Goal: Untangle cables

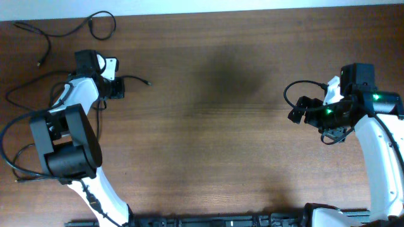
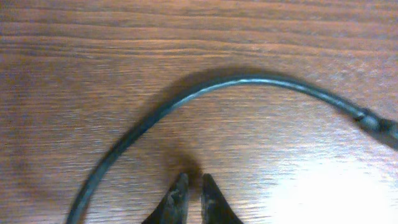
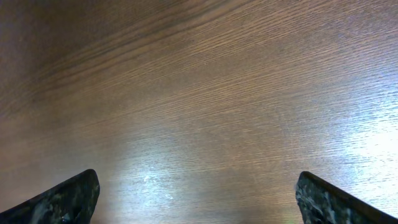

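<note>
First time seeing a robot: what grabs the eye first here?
A left arm and right arm flank a dark wooden table. Thin black cables sprawl at the far left corner, and one more cable arcs just ahead of the left gripper, its fingers nearly closed. The right gripper gapes over bare wood.

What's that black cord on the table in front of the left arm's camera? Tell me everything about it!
The cable is a thin, smooth black cord that looks rubbery and a little shiny. It lies flat on the brown wooden table, bent into one open arch. It rises from the bottom left, then drops to the right, where it thickens into a small plug end. This view shows no knot or crossing. The left end effector sits under the arch, nearly closed, not touching it.
</note>
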Motion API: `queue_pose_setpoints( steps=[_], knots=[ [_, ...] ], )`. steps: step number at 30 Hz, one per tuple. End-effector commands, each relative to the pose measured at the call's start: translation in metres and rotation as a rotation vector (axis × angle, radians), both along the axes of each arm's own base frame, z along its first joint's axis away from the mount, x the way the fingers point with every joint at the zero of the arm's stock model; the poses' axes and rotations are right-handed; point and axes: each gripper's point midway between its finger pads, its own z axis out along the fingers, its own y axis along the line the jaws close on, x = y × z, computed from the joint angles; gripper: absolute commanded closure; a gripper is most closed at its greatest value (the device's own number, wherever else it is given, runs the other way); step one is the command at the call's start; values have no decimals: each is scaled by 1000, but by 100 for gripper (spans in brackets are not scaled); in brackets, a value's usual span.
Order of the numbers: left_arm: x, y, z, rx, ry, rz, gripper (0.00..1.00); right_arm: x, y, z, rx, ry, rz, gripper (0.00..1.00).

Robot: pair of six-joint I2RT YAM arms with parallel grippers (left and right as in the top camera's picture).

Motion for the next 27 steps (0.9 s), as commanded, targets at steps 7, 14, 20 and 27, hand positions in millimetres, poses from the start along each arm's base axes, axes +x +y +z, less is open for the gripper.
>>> queue_pose_setpoints(
  steps=[7, 14, 20, 27],
  knots=[
    [22, 10, 77, 73, -176, -9, 47, -1, -3, -2, -10, 8, -11, 2],
    [11, 21, 14, 134, -34, -62, 27, -1, -3, -2, -10, 8, -11, 2],
    [11, 34, 13, 97, -49, -35, 27, -1, -3, -2, -10, 8, -11, 1],
    [-7, 25, -20, -1, 43, -49, 44, -1, -3, -2, -10, 8, -11, 2]
  ],
)
